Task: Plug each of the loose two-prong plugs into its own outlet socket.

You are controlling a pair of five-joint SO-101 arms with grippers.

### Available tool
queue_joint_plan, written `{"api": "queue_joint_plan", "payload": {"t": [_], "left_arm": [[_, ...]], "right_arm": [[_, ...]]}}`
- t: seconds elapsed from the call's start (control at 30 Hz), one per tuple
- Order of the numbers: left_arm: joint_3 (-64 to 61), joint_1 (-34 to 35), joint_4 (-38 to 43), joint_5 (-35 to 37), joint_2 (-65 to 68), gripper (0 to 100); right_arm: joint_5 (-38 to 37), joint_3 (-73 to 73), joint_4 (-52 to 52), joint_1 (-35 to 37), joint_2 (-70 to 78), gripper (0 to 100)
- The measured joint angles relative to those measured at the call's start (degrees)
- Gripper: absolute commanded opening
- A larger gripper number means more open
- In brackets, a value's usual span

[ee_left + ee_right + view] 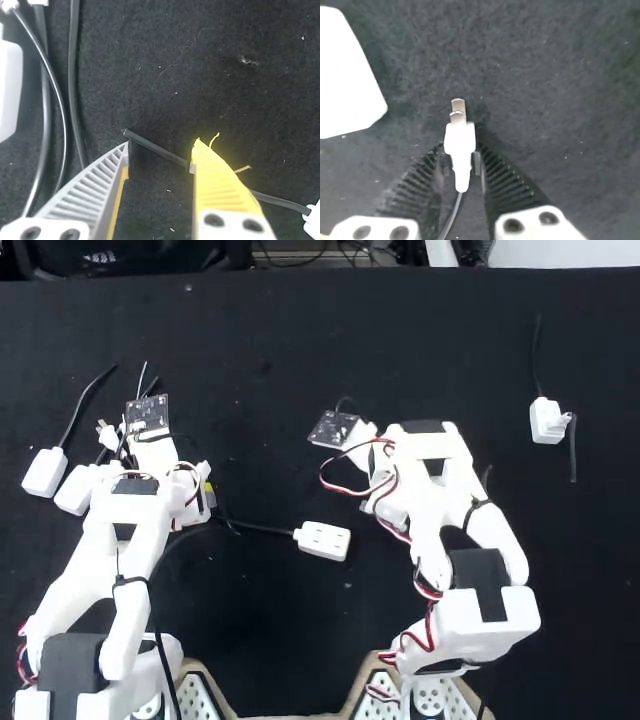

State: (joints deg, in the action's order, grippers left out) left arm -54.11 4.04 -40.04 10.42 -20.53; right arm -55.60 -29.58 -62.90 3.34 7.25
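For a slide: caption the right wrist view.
Right gripper shut on a white two-prong plug, a white block nearby on black cloth.

On the surface (260, 330), a socket (323, 540) lies at the middle, its cable (255, 529) running left to the left tool (161, 147); two blocks (45, 472) lie far left, an adapter (547, 420) far right, and a plug (459, 137) sits in the right tool (458, 156).

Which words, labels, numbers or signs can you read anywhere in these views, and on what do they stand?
No text can be read in any view.
On the left arm's camera board and the right arm's camera board: tiny marks, too small to read.
On the outlet socket and the plug in the right gripper: no print visible.
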Motion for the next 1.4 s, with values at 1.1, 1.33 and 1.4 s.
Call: {"api": "queue_joint_plan", "payload": {"t": [1.1, 1.33, 1.4], "left_arm": [[0.00, 0.00, 0.00, 1.67, 0.00, 20], [0.00, 0.00, 0.00, 3.43, 0.00, 20], [0.00, 0.00, 0.00, 3.43, -0.18, 20]], "right_arm": [[1.58, -9.85, -3.16, 3.60, -18.55, 1.1], [12.57, -17.32, -1.58, 16.62, -33.67, 1.1], [16.18, -20.22, 2.20, 20.57, -36.57, 1.1]]}}
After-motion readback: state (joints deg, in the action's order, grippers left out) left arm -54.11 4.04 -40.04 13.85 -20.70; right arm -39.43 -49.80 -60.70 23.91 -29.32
